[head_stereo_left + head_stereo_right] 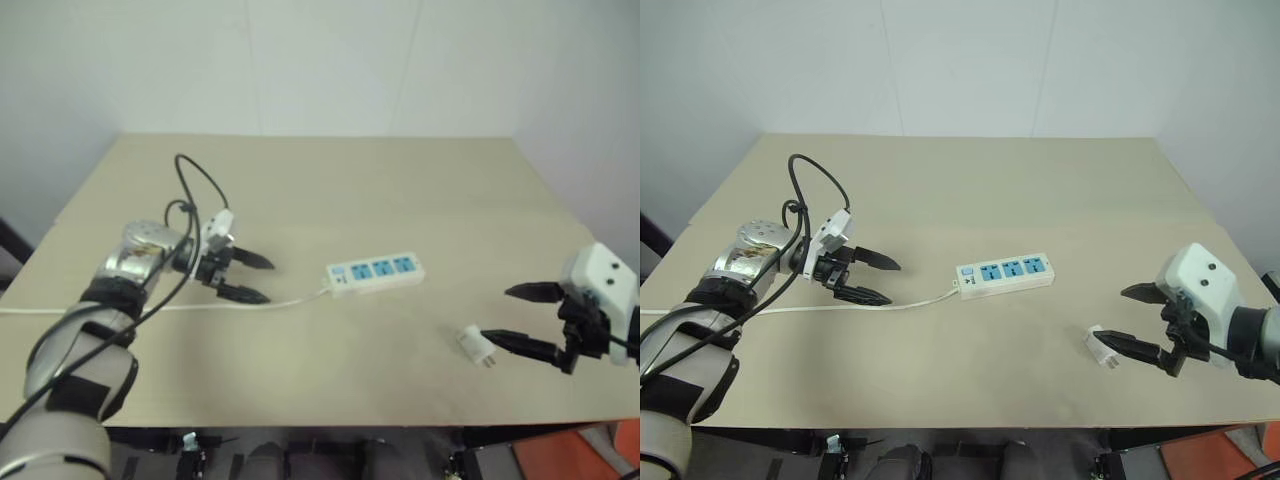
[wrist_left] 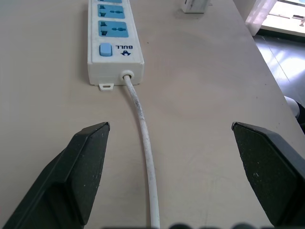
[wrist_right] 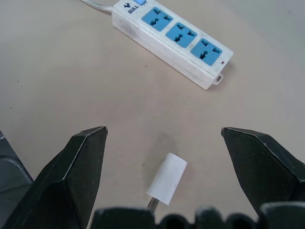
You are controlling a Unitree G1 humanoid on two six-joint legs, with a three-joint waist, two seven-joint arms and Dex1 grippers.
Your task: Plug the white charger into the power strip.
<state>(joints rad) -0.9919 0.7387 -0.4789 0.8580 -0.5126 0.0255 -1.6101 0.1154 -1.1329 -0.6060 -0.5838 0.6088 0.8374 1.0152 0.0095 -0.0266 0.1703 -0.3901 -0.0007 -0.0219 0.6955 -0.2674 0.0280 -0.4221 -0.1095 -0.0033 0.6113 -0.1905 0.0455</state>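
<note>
With both end effectors spread and empty, the white charger [image 1: 1099, 345] lies on its side on the tabletop [image 1: 970, 190] just ahead of the right end effector [image 1: 1143, 322], so an off-centre pinch risks skidding it, while the unbraced power strip [image 1: 1005, 273] beyond can slide during insertion.

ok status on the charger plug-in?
Both grippers open, left gripper over the cord, right gripper beside the white charger. Charger lying on the table, unplugged. Power strip sockets free, nothing between.
</note>
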